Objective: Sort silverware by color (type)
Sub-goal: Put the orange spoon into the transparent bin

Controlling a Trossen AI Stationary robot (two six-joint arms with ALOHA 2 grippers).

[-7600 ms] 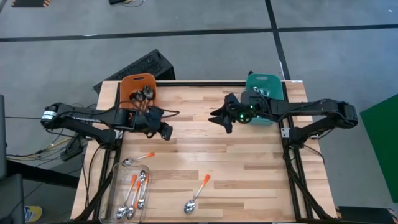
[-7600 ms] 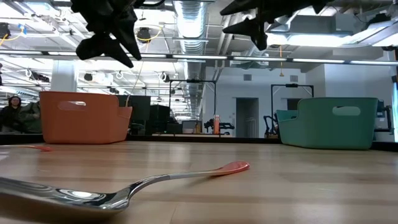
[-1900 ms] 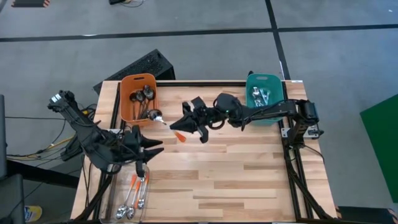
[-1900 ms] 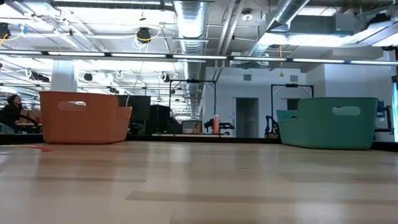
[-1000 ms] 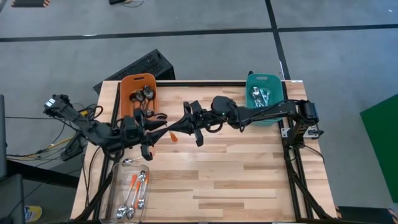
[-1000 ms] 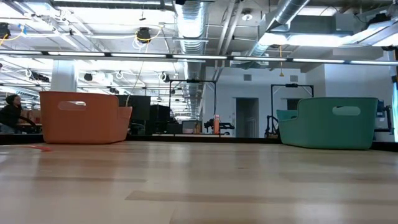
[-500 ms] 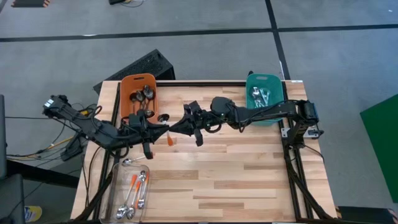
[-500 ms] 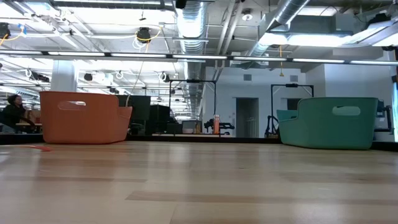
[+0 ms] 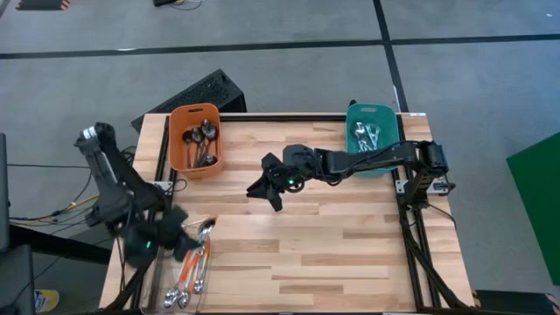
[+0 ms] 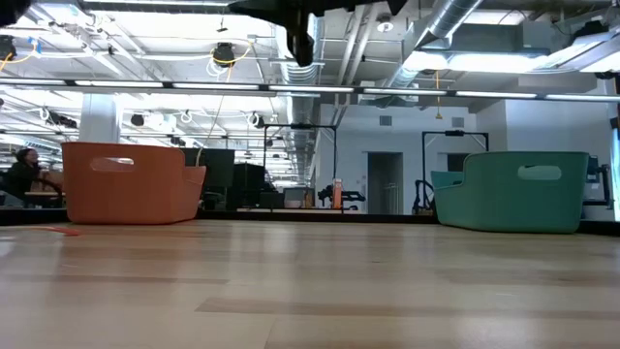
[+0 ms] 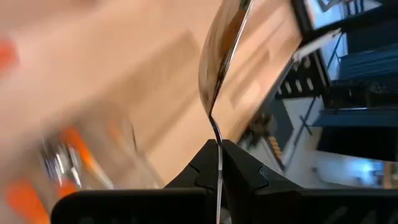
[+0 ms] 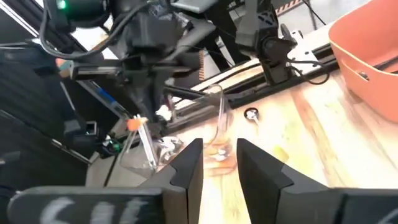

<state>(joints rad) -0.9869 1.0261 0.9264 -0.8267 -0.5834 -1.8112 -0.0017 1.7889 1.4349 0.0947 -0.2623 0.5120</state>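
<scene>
Okay, left gripper (image 9: pixel 171 242) is clamped on one spoon (image 11: pixel 219 59), pinching the thin metal neck with the bowl sticking out ahead. It hangs at the table's (image 9: pixel 350 245) front-left corner, just beside the clear tray (image 9: pixel 160 262) where orange-handled spoons (image 9: pixel 188 276) lie. The held spoon's handle is orange, so keep that in mind when you commit to a bin. The grip is on a slick, narrow section, so I'd expect it to pivot; move slowly and keep the bowl level. Get low over the target before you release, or it'll probably bounce off the rim. Orange bin (image 9: pixel 194 112) sits at the back-left with dark spoons in it, teal bin (image 9: pixel 372 109) back-right. Right gripper (image 9: pixel 265 189) hovers mid-table, fingers apart and empty; keep it parked there, clear of the left arm's path.
</scene>
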